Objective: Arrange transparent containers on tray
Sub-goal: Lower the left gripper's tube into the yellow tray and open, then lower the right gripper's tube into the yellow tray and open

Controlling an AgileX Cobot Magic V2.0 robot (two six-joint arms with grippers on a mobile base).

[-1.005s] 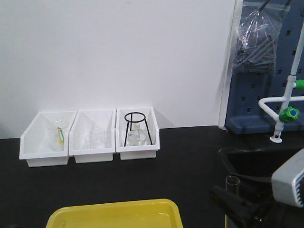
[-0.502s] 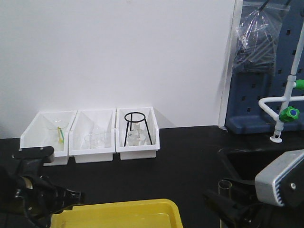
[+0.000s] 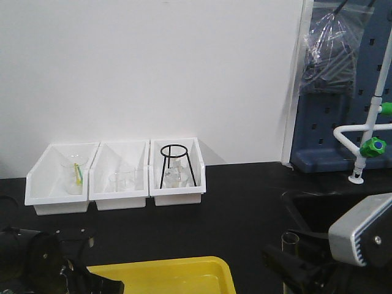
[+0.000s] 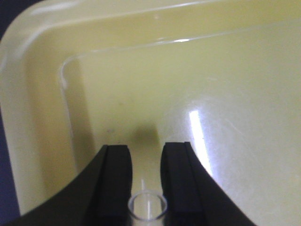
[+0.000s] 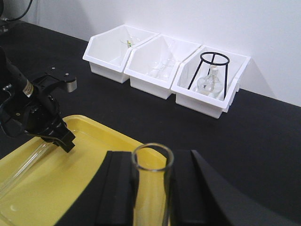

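Right wrist-mounted view gives you the clearest read: the right end effector (image 5: pixel 150 162) is clamped on an upright test tube (image 5: pixel 149 197), its rimmed mouth standing just above the pads, held off the black table (image 5: pixel 263 155) near the yellow tray (image 5: pixel 94 183). Over the tray, the left end effector (image 5: pixel 60 137) grips a second tube (image 5: pixel 26 162) that slants down toward the tray floor; whether its far end touches, you cannot tell. The left wrist view backs this up, with that tube's round mouth seated between the two black pads. Treat both as thin glass: light, stiff, smooth enough to slip, and quick to crack or chip under a hard squeeze or a knock against the raised rim. The hold just below the mouth looks sensible to me — it leaves the long body free to lie flat. I judge the next step needs each tube brought low and near level before you let go, since a round tube dropped from height may bounce, roll or strike its neighbour. The three white bins (image 5: pixel 164 70) at the back stand side by side.
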